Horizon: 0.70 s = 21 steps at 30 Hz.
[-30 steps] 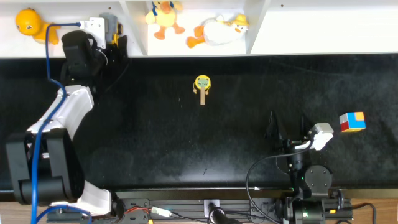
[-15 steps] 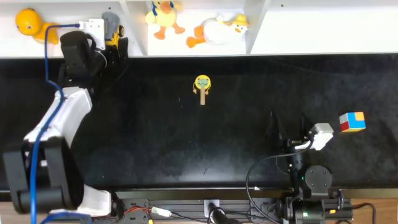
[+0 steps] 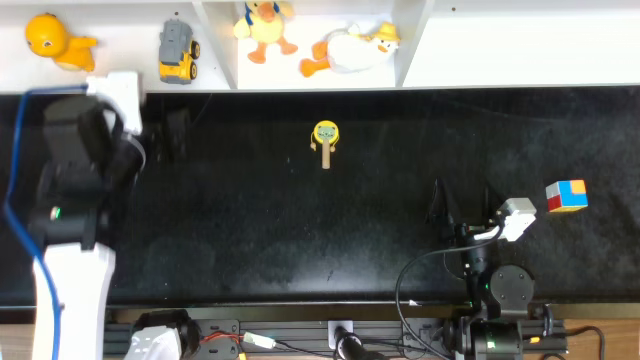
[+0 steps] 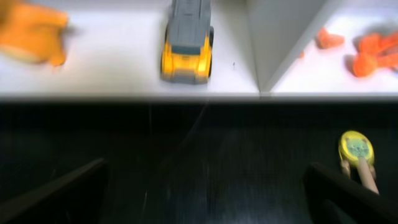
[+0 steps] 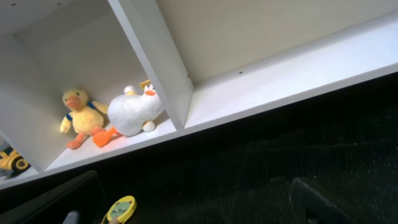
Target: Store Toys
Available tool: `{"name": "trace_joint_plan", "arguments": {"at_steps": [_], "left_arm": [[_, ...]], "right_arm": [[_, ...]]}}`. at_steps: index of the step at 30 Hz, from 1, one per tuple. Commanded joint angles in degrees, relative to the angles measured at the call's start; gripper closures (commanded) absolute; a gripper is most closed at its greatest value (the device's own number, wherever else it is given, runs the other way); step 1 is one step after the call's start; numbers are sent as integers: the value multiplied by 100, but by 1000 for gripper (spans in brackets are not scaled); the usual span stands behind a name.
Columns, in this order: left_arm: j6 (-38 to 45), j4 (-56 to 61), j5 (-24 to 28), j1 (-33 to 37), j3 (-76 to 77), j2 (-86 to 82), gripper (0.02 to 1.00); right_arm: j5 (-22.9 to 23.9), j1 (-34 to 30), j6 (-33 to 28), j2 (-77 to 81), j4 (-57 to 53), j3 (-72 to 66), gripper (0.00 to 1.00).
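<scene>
A grey and yellow toy truck (image 3: pixel 176 50) (image 4: pixel 186 40) stands in the left compartment of the white shelf (image 3: pixel 500 75), beside an orange duck (image 3: pixel 48 38) (image 4: pixel 31 34). My left gripper (image 3: pixel 160 140) (image 4: pixel 205 199) is open and empty over the black table, a short way in front of the truck. A yellow round toy on a stick (image 3: pixel 326 140) (image 4: pixel 357 155) (image 5: pixel 120 209) lies mid-table. A coloured cube (image 3: pixel 566 196) sits at the right. My right gripper (image 3: pixel 461 205) (image 5: pixel 186 211) is open and empty, well above the table at the right front.
A yellow duck plush (image 3: pixel 264 28) (image 5: pixel 76 115) and a white goose plush (image 3: pixel 352 48) (image 5: pixel 132 112) fill the middle compartment. The right compartment (image 5: pixel 298 68) is bare. A divider wall (image 4: pixel 280 37) separates the left and middle compartments.
My left arm has pulled back from the shelf toward the front left, and the truck stays behind in the left compartment. The right arm has not moved.
</scene>
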Motion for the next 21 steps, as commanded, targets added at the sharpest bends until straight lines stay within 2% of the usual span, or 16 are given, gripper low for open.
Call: {"name": "trace_joint_plan", "arguments": {"at_steps": [1,10,21], "left_arm": [[-79,-782,-236,-42,48,-852,20],[-79,-1690,-236,-42,48,-1217,20],[-79,-1781,-214,-42,-44,-898,20]], "right_arm": [[26,39,2,-44,31,-76,7],[26,39,2,-44,31,-76,5],[26,39,2,-44,31,-76,7]]}}
